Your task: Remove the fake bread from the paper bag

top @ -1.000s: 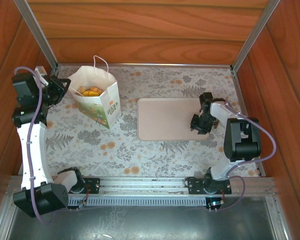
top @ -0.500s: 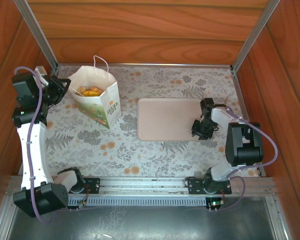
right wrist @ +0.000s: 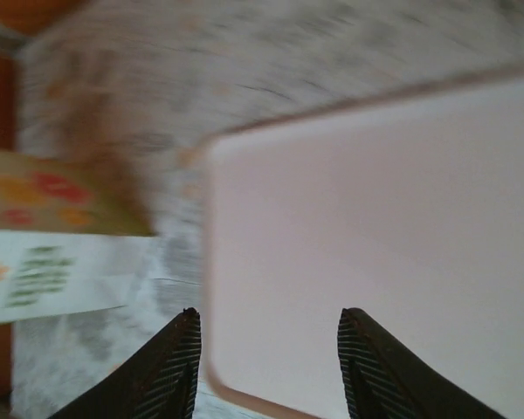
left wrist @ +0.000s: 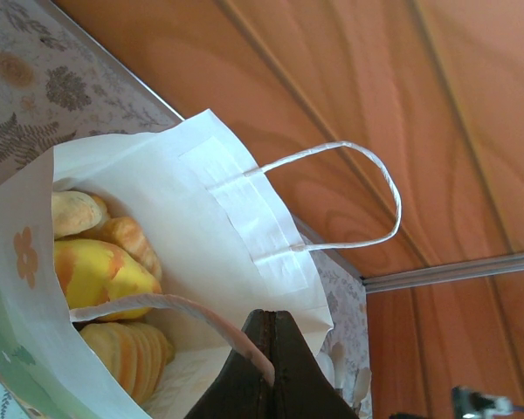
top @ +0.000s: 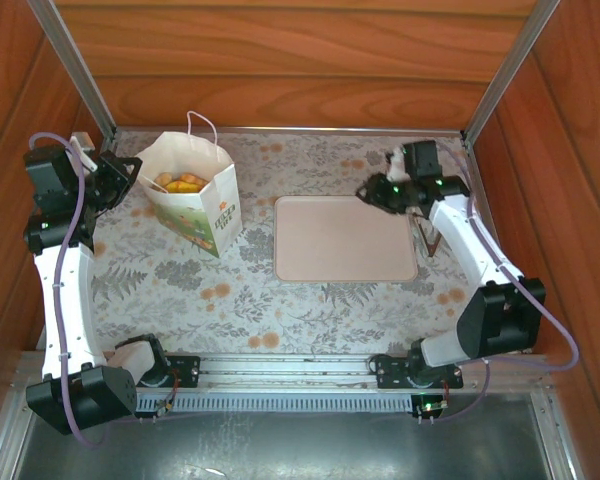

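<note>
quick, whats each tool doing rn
Left tool: closed, gripping the paper bag by a cord handle.
Right tool: open, empty, above the tray.

2 arms (top: 62,290): white links | black joints | lilac cables (top: 77,225) | black ribbed fingers (right wrist: 170,371)

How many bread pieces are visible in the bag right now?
4, all in the paper bag: pale oval roll uppermost in the left wrist view, croissant beside it, yellow piece below, ridged roll lowest. More may be hidden underneath.

Flat pinkish-beige tray (top: 345,238) on a floral-patterned tabletop (top: 310,300), wooden walls (top: 300,60) around.
</note>
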